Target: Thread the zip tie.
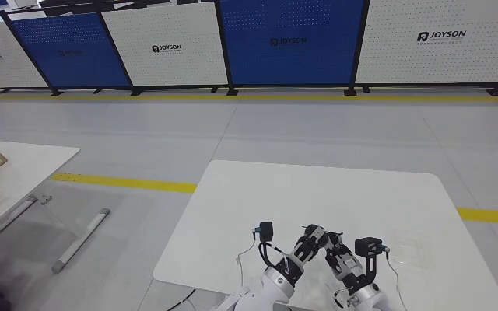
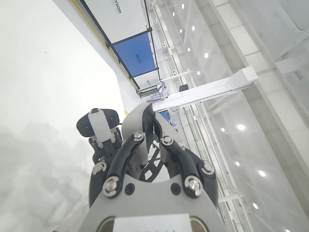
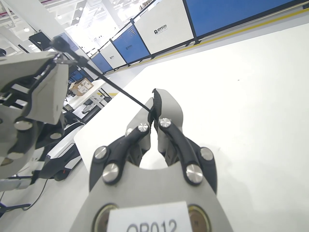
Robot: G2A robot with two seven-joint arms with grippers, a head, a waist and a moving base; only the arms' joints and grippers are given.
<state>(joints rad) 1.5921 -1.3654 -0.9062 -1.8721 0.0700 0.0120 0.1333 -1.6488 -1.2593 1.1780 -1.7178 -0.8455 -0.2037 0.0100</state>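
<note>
Zip tie (image 3: 120, 89) clamped in left jaws, right jaws; white table (image 3: 241, 97)

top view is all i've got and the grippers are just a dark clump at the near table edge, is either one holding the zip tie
Observer: Yes. The right gripper is shut on the zip tie, pinching its strap.
Operator: and the other end
Observer: Its head sticks out just past the left gripper, whose fingers are closed together.
Operator: looped yet
Observer: No loop is visible. The strap runs as one straight line between the two grippers.
</note>
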